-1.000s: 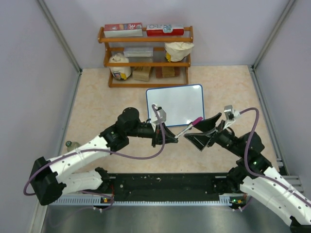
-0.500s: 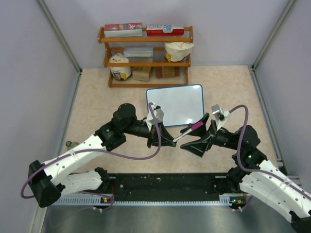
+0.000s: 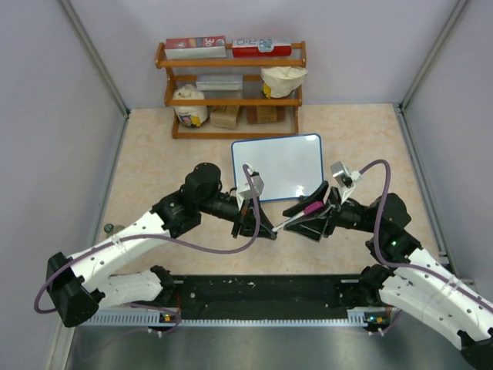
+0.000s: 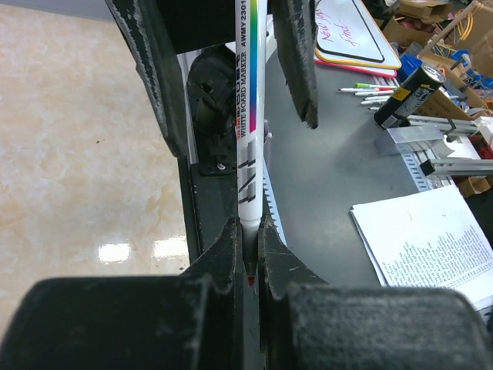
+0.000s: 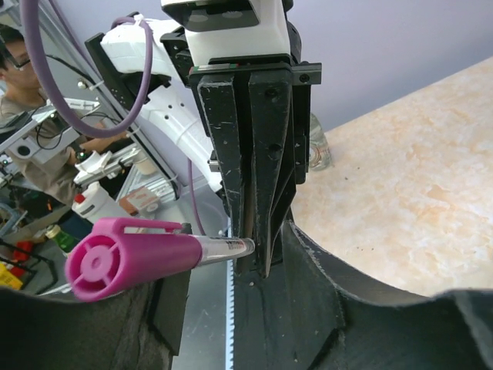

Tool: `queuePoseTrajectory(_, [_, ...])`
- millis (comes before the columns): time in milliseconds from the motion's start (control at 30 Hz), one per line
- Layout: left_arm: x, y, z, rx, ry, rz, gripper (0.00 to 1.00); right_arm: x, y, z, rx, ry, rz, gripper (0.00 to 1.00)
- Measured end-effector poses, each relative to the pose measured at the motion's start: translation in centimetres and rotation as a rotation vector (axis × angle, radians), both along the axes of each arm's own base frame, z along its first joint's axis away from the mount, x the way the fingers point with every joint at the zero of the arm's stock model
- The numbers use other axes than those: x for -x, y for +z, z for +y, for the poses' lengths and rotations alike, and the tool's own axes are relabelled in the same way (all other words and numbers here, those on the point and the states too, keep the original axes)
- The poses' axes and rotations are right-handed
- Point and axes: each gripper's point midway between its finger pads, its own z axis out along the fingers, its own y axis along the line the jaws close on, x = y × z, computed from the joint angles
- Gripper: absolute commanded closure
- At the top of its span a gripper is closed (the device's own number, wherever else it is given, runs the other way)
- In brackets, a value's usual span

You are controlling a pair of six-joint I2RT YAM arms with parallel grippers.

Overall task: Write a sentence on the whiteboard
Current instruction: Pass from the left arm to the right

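A beige marbled tabletop (image 3: 154,154) is enclosed by lilac walls. Nearest, one whiteboard marker (image 3: 289,221) is clamped in the closed left gripper (image 3: 266,228) by the end opposite its cap. The right gripper (image 3: 296,219), spread wide beside the pink cap (image 3: 312,208) a second ago, is now brought around it, with the jaws narrowed but still apart. Beyond the two grippers, the one whiteboard (image 3: 281,166) is seen lying mid-table. One wooden rack (image 3: 231,86) is set against the back wall.
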Motion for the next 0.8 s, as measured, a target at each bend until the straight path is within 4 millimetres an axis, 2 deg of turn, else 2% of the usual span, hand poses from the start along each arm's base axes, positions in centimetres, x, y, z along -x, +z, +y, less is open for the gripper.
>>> queuePoseTrajectory(67, [0.0,-0.2,0.0,-0.008,-0.001,0.007,1.0,-0.1,-0.3,0.2,0.01,0.006,0.01,0.61])
queuePoseTrajectory(100, [0.0,-0.2,-0.1,-0.012,-0.001,0.01,1.0,-0.2,-0.5,0.3,0.016,0.011,0.018,0.67])
queuePoseTrajectory(333, [-0.4,-0.7,-0.1,-0.032,0.01,0.025,1.0,0.0,-0.7,0.4,0.026,0.026,0.024,0.8])
queuePoseTrajectory(500, [-0.3,-0.8,0.0,-0.044,0.009,0.04,1.0,-0.4,-1.0,0.4,0.034,0.005,0.013,1.0])
queuePoseTrajectory(733, [-0.6,-1.2,0.0,-0.061,0.031,0.047,1.0,-0.8,-1.4,0.4,0.05,-0.018,0.014,1.0])
queuePoseTrajectory(800, [-0.9,-1.3,-0.1,-0.062,0.046,0.038,0.88,-1.0,-1.5,0.4,0.052,-0.032,0.014,1.0])
